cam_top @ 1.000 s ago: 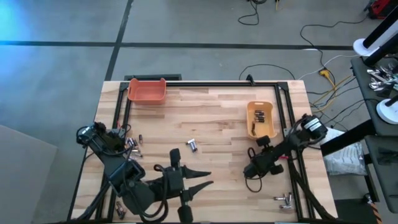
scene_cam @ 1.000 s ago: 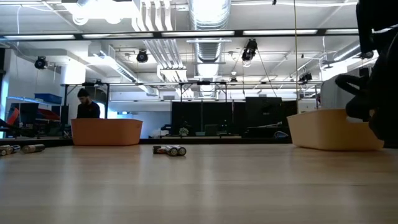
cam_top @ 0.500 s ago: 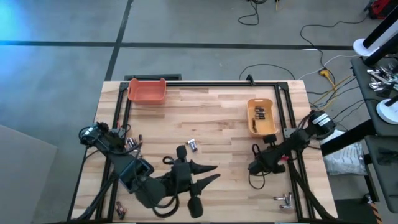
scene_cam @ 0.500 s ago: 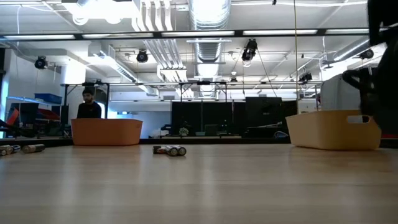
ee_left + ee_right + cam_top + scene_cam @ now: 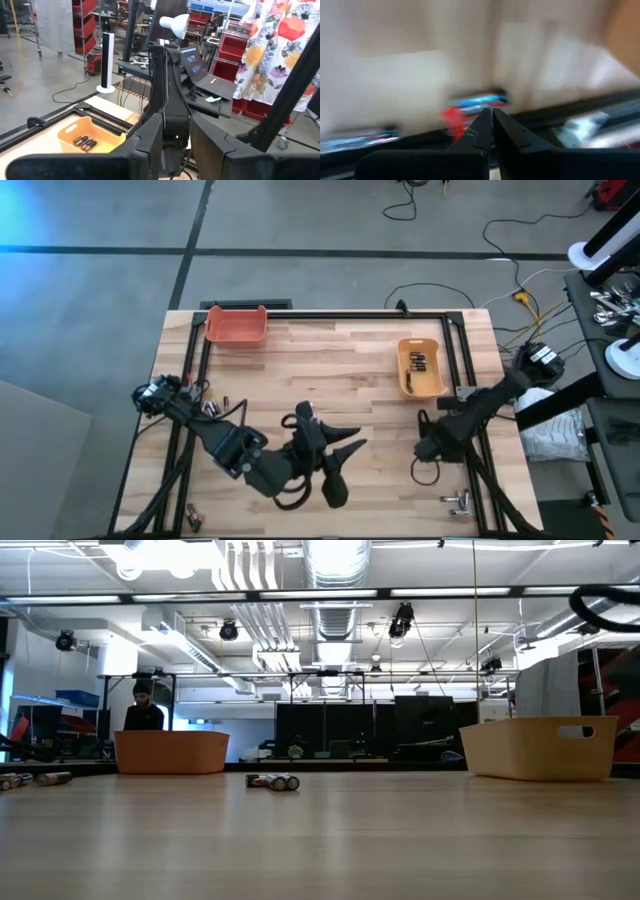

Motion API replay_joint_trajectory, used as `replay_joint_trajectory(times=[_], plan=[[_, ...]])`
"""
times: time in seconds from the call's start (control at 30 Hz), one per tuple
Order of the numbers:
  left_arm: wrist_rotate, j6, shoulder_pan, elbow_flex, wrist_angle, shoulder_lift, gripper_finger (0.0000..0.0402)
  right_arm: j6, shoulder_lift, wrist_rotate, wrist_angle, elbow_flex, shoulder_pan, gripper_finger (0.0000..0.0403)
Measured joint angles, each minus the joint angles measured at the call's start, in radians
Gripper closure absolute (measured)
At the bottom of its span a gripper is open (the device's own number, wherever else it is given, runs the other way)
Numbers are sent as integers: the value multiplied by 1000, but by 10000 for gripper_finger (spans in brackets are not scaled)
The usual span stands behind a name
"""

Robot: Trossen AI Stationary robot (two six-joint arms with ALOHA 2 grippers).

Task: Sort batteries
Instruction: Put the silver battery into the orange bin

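Two loose batteries (image 5: 309,413) sit mid-table, well left of the yellow bin (image 5: 420,370). The right gripper (image 5: 428,450), pinched together and empty, is still near the bin. The left gripper (image 5: 340,461) swung in; its fingers are slightly apart.

Right wrist view, as we record it: 1 right pincer (image 5: 487,120), its 2 dark fingers (image 5: 481,131) pressed tip to tip with no gap. Beyond them we see pale wooden worktop (image 5: 420,60), heavily blurred. 1 small blue-and-red object (image 5: 470,107) lies just past the fingertips; we cannot identify it. 1 dark bar (image 5: 560,112) crosses behind.
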Motion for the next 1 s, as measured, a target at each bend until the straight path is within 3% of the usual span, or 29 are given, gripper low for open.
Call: replay_joint_trajectory(times=[0.23,0.5,0.8,1.0], plan=[[97,80,24,0,36,0,322,121,126,66,6,-47,-19,394],[202,95,57,-3,63,0,322,105,300,16,73,-73,-12,394],[303,49,43,-5,58,0,322,140,186,-131,111,-21,5,394],[351,5,43,-5,52,0,322,183,88,-109,134,40,6,394]])
